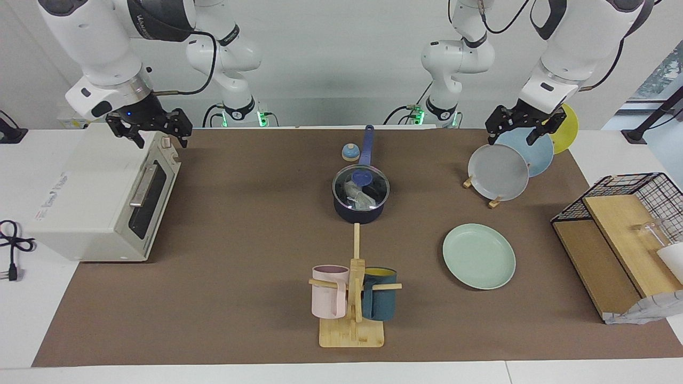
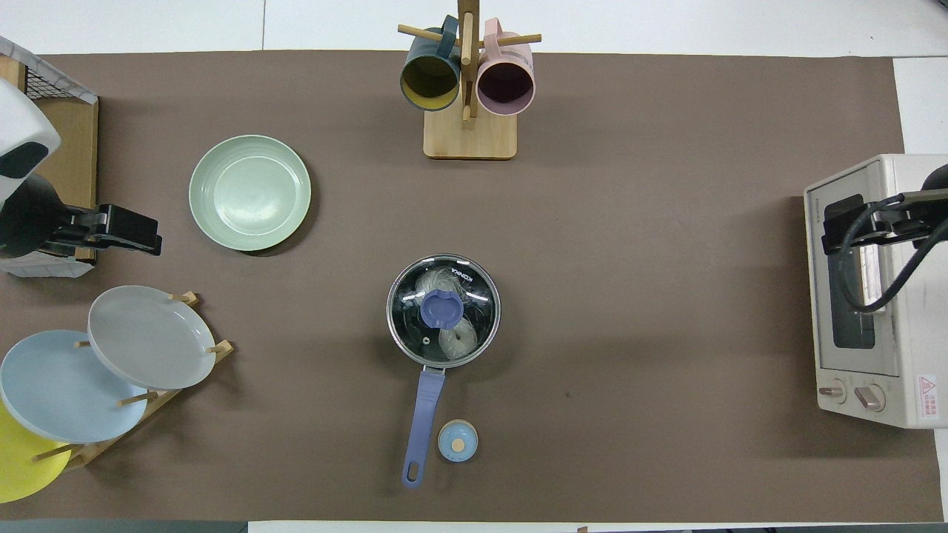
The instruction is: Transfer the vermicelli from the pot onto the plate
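At the centre of both views, the pot [image 1: 360,205] sits on the brown bench [image 1: 240,240] under a glass lid [image 2: 443,309] printed "KONKA" near its rim, with a blue knob [image 2: 441,309] on top. The vermicelli [image 2: 453,337] lies inside, showing through the glass. The plate [image 1: 479,256] lies bare at lower right of the facing view, apart from the pot. A red warning label [image 2: 926,386], too small to read, marks the toaster oven [image 1: 101,202] at that view's left edge. The right end effector [image 1: 152,128] hangs over the oven's top, fingers spread, holding nothing. The left end effector [image 1: 525,125] hangs over the plate rack [image 1: 480,186] at upper right, fingers spread and empty. A mug tree [image 1: 352,298] stands at lower centre.
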`<state>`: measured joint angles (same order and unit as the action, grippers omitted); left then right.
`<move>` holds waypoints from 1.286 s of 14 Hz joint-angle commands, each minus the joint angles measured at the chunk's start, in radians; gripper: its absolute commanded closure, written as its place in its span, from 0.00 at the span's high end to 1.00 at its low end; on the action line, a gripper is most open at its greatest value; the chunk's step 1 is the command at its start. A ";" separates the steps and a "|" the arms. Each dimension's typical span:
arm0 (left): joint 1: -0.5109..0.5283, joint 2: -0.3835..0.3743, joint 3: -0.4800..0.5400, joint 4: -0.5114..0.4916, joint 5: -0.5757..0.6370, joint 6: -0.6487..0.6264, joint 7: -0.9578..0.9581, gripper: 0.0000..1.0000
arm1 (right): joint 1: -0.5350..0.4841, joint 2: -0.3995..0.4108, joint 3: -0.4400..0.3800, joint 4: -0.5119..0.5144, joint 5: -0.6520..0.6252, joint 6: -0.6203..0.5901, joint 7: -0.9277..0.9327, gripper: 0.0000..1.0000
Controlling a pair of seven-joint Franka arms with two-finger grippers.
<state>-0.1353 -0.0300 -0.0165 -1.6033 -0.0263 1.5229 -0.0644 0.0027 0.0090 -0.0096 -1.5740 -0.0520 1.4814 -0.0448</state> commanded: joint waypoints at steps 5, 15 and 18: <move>0.014 -0.010 -0.010 0.003 0.014 -0.018 0.006 1.00 | -0.013 -0.003 0.013 -0.005 0.006 0.008 -0.001 1.00; 0.014 -0.010 -0.010 0.003 0.014 -0.018 0.006 1.00 | -0.013 -0.001 0.014 -0.001 0.014 0.000 0.008 1.00; 0.014 -0.010 -0.010 0.003 0.014 -0.018 0.006 1.00 | -0.013 0.008 0.118 0.031 0.023 0.010 0.041 1.00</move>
<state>-0.1353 -0.0300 -0.0165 -1.6033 -0.0263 1.5229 -0.0644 0.0020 0.0093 0.0316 -1.5695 -0.0475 1.4863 -0.0413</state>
